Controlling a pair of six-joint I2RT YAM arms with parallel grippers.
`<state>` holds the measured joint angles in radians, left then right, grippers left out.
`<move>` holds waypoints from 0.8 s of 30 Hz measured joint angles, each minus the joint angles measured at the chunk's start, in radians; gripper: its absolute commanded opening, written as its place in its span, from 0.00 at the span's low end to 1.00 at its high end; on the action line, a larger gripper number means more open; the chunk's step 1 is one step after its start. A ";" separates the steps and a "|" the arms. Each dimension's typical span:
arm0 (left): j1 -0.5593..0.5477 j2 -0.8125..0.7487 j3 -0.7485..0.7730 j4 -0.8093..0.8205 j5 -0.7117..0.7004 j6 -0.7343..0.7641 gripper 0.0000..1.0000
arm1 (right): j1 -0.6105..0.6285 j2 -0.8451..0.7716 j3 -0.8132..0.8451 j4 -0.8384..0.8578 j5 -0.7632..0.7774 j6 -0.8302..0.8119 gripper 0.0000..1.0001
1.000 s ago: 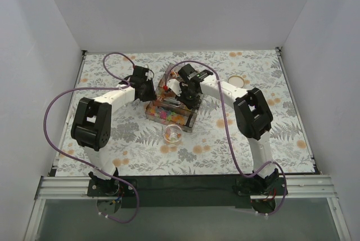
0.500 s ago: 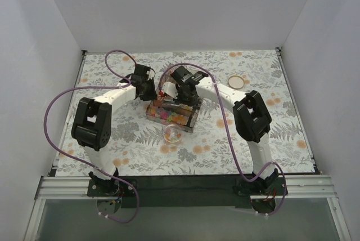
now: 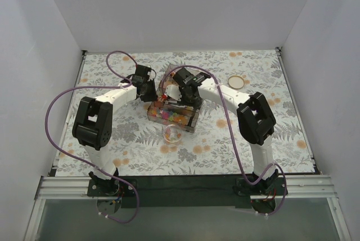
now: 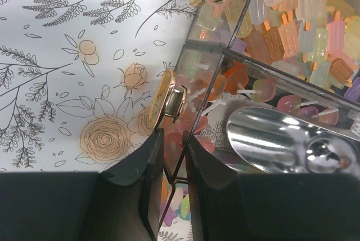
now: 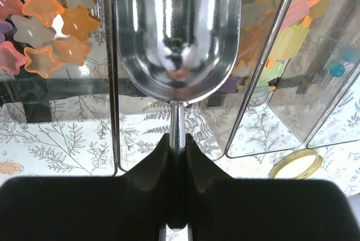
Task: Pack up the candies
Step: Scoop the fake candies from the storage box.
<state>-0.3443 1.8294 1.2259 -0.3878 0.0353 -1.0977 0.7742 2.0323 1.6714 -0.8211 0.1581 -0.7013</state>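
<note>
Jaws of the right gripper (image 5: 178, 141) are pinched tight on the thin stem of a metal scoop (image 5: 174, 32), its bowl seemingly empty and reaching up the frame over the clear divided box (image 5: 264, 83), where the candies (image 5: 45, 24) lie in the compartments, star-shaped ones at upper left. Low in the left wrist view, the left gripper (image 4: 171, 151) is clamped on a side wall of that box, steadying it. I'd worry about the stem swivelling in the pinch once loaded, or the bowl catching a divider, spilling sweets onto the tablecloth (image 4: 67, 55) short of the small cup (image 3: 172, 134).
</note>
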 measured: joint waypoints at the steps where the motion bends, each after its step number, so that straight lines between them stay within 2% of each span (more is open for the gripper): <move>1: 0.000 0.000 0.000 0.000 0.000 0.000 0.00 | 0.000 0.000 0.002 -0.001 0.000 -0.003 0.01; 4: 0.000 0.000 0.000 0.000 0.003 0.000 0.00 | 0.002 0.015 0.024 -0.018 0.000 -0.011 0.01; 9: 0.002 0.000 0.000 0.000 0.006 0.002 0.00 | 0.027 0.118 0.164 -0.062 0.000 -0.013 0.01; 16: 0.011 0.001 -0.005 0.011 0.010 0.001 0.00 | 0.024 0.184 0.294 -0.161 -0.033 0.011 0.01; 21: 0.016 0.001 -0.008 0.018 0.009 0.000 0.00 | -0.002 0.173 0.272 -0.130 -0.119 0.056 0.01; 24: 0.018 0.001 -0.010 0.021 0.009 0.000 0.00 | -0.045 0.088 0.098 0.042 -0.247 0.115 0.01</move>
<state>-0.3264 1.8301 1.2163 -0.3664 0.0441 -1.0973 0.7288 2.1201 1.7691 -0.7795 -0.0891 -0.5865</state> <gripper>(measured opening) 0.182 0.154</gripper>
